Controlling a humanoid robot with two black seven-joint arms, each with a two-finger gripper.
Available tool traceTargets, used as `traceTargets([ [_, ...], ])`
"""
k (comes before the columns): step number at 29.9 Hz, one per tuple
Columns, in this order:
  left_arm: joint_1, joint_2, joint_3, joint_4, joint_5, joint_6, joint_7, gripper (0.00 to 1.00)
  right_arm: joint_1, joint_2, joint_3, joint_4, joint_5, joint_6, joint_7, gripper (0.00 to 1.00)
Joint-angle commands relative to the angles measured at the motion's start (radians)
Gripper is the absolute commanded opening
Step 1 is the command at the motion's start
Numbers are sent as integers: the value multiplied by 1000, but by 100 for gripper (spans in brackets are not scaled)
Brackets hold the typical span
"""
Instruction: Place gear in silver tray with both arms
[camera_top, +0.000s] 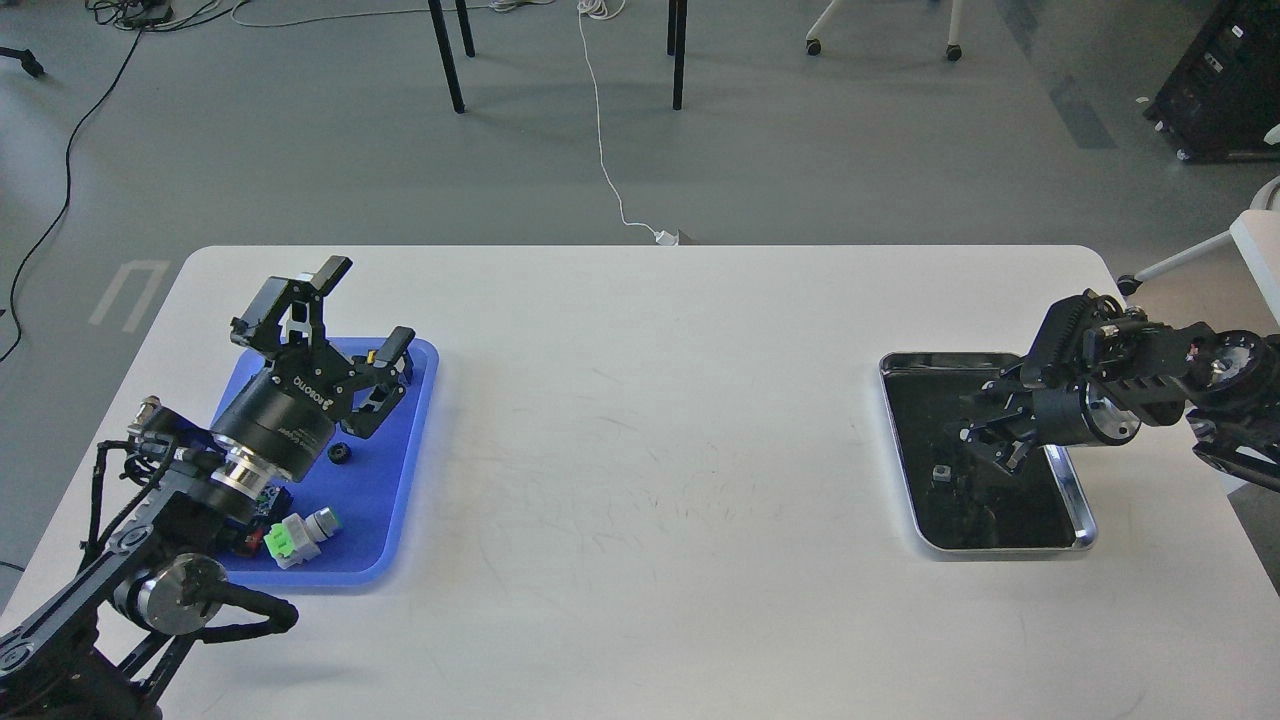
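Note:
My left gripper (366, 312) is open and empty, held tilted over the far part of the blue plastic tray (405, 500). A small black gear-like ring (340, 453) lies on that tray just below the gripper's body, apart from the fingers. The silver tray (1080, 500) sits at the right of the table. A small grey piece (940, 474) lies on its dark bottom. My right gripper (985, 440) reaches in from the right and hangs low over the silver tray, close to the grey piece. Its dark fingers merge with the dark bottom.
A green and white connector part (298, 537) and other small parts lie at the near end of the blue tray, partly hidden by my left arm. The white table (650, 450) spans the view. Chair legs and cables are on the floor beyond.

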Motion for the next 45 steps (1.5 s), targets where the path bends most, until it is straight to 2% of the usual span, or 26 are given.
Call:
traceTargets([
  [1, 0, -2, 0, 0, 0, 0, 0, 99, 15, -16, 7, 21, 1, -4, 0, 83],
  [3, 0, -2, 1, 0, 1, 0, -2, 99, 21, -44, 43, 46, 9, -23, 0, 93],
  [4, 0, -2, 0, 0, 1, 0, -2, 99, 27, -65, 79, 67, 20, -29, 0, 94],
  [9, 0, 2, 0, 0, 0, 1, -12, 99, 21, -168, 299, 245, 125, -23, 0, 97],
  [13, -4, 5, -3, 0, 0, 1, -17, 99, -34, -219, 457, 383, 338, -21, 0, 97],
  [15, -3, 15, -12, 0, -2, -8, -23, 99, -75, -208, 535, 408, 476, -23, 0, 97],
  [17, -4, 29, -12, 0, -2, -9, -60, 99, -133, -191, 624, 416, 630, -23, 0, 98],
  [21, -10, 81, -11, 0, 0, -12, -133, 99, -281, -76, 828, 408, 910, -26, 0, 98],
  [23, -11, 101, -11, 0, 0, -16, -133, 99, -327, -50, 902, 403, 980, -29, 0, 98],
  [24, -14, 130, -11, 0, 1, -31, -133, 99, -414, -7, 1013, 407, 1088, -29, 0, 98],
  [27, -26, 181, -8, 0, 49, -51, -133, 99, -535, 62, 1145, 417, 1190, -24, 0, 98],
  [32, -34, 296, 1, -60, 366, -96, -133, 99, -654, 90, 1282, 408, 1369, -14, 0, 99],
  [34, -37, 345, 1, -89, 554, -96, -133, 99, -675, 88, 1314, 405, 1464, 26, 0, 99],
  [37, -37, 391, 1, -135, 817, -96, -133, 99, -697, 71, 1321, 381, 1554, 159, 0, 99],
  [40, -38, 458, 14, -189, 1067, -92, -133, 99, -718, 64, 1311, 283, 1557, 340, 0, 99],
  [42, -47, 517, 50, -202, 1272, -65, -133, 99, -720, 65, 1304, 229, 1555, 411, 0, 99],
  [45, -115, 525, 131, -178, 1533, 52, -133, 99, -720, 64, 1302, 222, 1555, 422, 0, 99],
])
